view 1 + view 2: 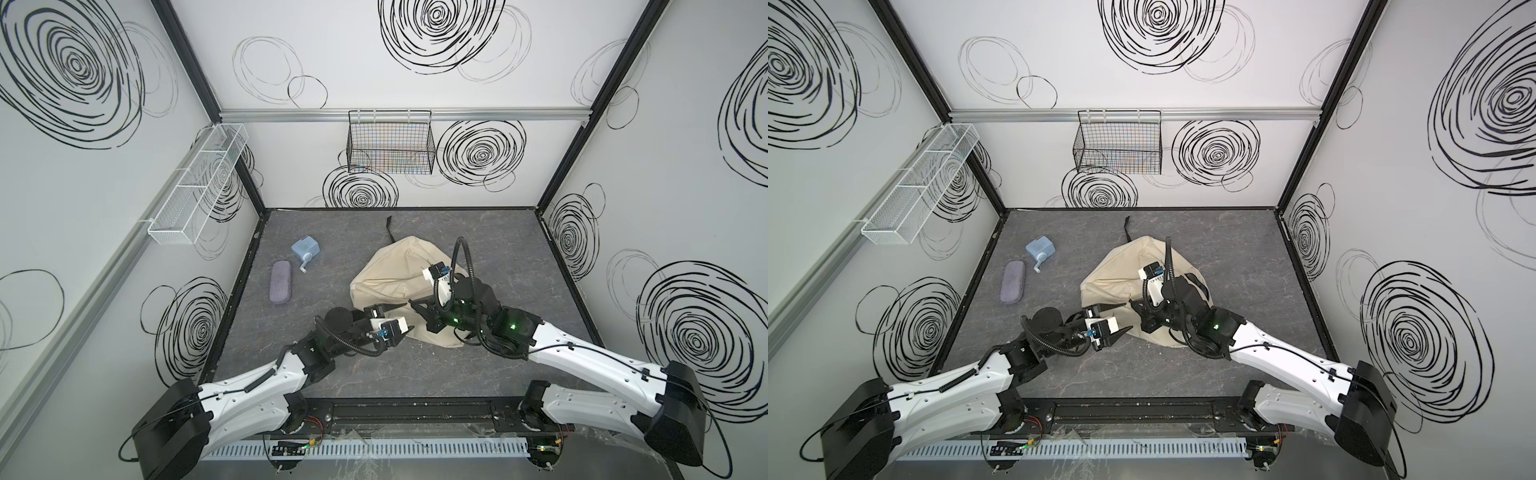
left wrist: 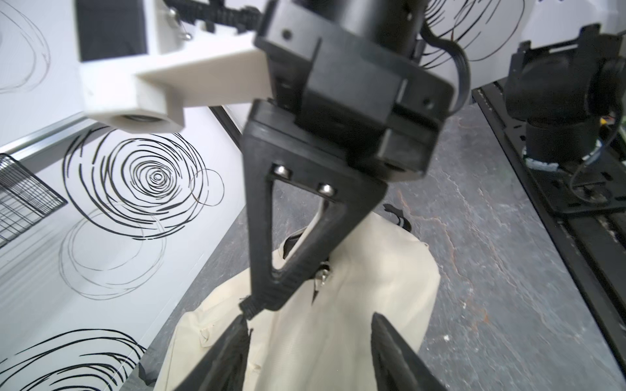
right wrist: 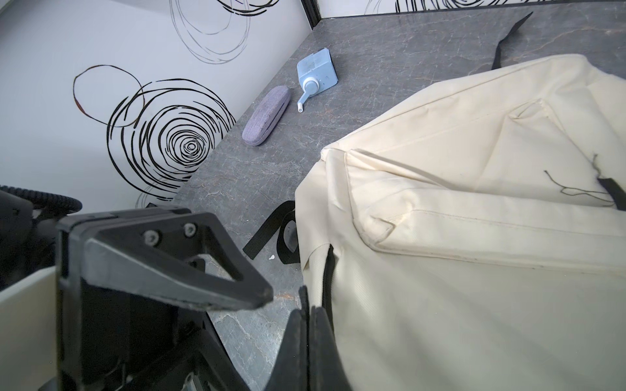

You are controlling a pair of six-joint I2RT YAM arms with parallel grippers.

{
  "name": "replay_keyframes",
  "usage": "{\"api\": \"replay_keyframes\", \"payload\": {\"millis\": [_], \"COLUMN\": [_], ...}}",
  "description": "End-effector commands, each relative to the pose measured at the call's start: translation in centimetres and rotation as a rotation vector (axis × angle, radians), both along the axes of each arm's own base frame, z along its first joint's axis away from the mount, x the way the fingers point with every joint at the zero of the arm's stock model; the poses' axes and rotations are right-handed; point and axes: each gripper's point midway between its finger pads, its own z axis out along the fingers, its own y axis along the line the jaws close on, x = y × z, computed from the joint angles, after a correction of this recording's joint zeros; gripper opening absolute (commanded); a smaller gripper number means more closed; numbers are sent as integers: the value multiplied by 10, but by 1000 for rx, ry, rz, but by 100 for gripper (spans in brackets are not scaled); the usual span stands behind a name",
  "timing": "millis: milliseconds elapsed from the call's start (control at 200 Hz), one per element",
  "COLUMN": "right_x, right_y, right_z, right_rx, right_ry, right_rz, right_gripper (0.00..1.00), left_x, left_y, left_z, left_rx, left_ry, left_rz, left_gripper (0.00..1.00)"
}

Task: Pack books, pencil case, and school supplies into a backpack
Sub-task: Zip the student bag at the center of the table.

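Observation:
The cream backpack (image 1: 395, 270) (image 1: 1121, 270) lies slumped mid-table. My right gripper (image 1: 411, 301) (image 3: 310, 311) is at its near-left edge, shut on a small black zip pull (image 2: 249, 303). My left gripper (image 1: 405, 318) (image 2: 310, 342) faces it from the left, open, its fingers straddling cream fabric (image 2: 338, 321); one fingertip (image 2: 238, 333) is near the pull. The greyish purple pencil case (image 1: 281, 281) (image 3: 266, 115) and the light blue crank sharpener (image 1: 305, 250) (image 3: 316, 75) lie together far left of the backpack. The books are out of view.
A black strap (image 1: 390, 226) trails from behind the backpack, another strap loop (image 3: 271, 233) from its left side. A black wire basket (image 1: 390, 145) hangs on the back wall, a white mesh basket (image 1: 199, 183) on the left wall. A black rail (image 1: 415, 409) borders the front.

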Motion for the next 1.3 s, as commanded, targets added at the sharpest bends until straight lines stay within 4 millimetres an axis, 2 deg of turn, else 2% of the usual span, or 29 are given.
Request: {"api": "replay_keyframes", "payload": {"millis": [0,170,285,370,455,735,860,1066,1296], "right_x": [3,3,3,3,5,9,15,20,26], "right_y": [2,1,2,1,-3,-21,-36,-73,-117], "right_z": [40,46,47,45,43,50,49,43,51], "right_rx": [124,138,140,139,139,144,112,81,83], "right_ry": [-74,-85,-81,-75,-72,-101,-107,-133,-197], "right_rz": [-14,-18,-15,-21,-46,-128,-206,-349,-502], "right_gripper": [0,0,0,0,0,0,0,0,0], "left_x": [5,9,12,13,13,21,33,38,40], "left_y": [-5,-18,-20,-20,-17,-3,7,20,26], "left_z": [8,-8,-11,-3,3,-4,-2,-3,-4], "left_rx": [-34,22,30,4,-18,-20,-37,-67,-88], "left_ry": [-7,32,42,31,21,7,11,36,61], "left_rz": [-15,-52,-46,-44,-31,69,161,242,269], "left_gripper": [59,52,24,18,0,0,0,0,0]}}
